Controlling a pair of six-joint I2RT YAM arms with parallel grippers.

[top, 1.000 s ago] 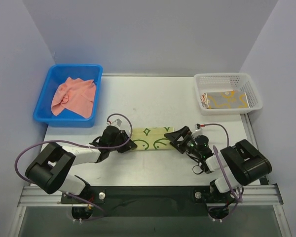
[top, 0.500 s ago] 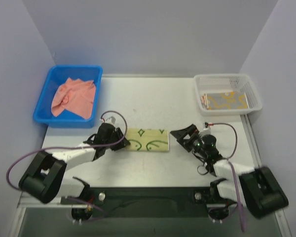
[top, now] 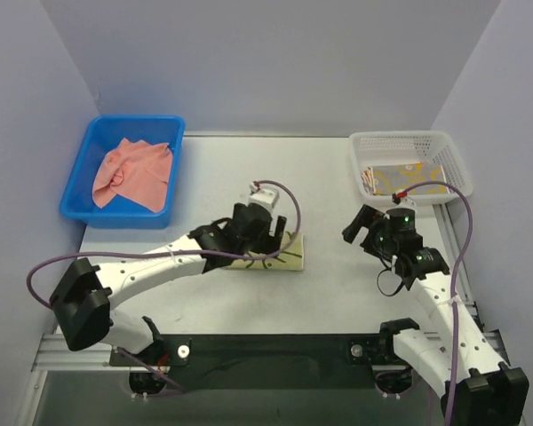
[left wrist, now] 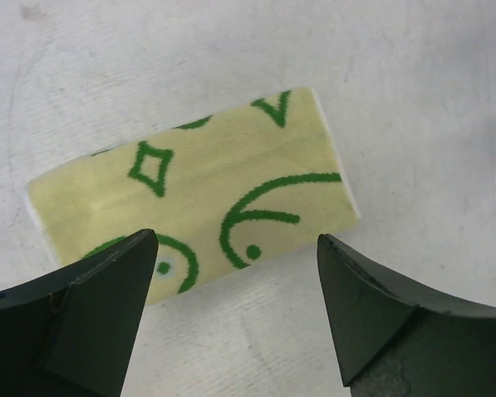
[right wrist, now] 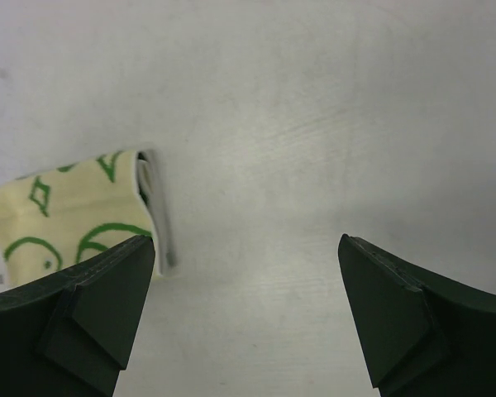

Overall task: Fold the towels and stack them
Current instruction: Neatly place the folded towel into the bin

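A folded pale green towel [left wrist: 198, 198] with dark-green outlines lies flat on the table, also seen as the towel [top: 284, 253] and the towel [right wrist: 74, 215], where its layered right end shows. My left gripper [left wrist: 236, 248] hovers over the towel's near edge, open, nothing between its fingers. In the top view the left gripper [top: 244, 235] covers the towel's left part. My right gripper [top: 362, 226] stands open and empty to the right of the towel, the right gripper [right wrist: 246, 244] over bare table. A salmon-pink towel [top: 133, 173] lies crumpled in the blue bin [top: 71, 209].
A white basket [top: 457, 177] at the back right holds a folded yellow patterned towel [top: 409, 180]. The blue bin stands at the back left. Purple cables loop from both arms. Bare table lies between the bin and the basket.
My left gripper has opened and swung right, over the green towel. My right gripper has opened fully and pulled away from the towel's right end, to the right and farther back.
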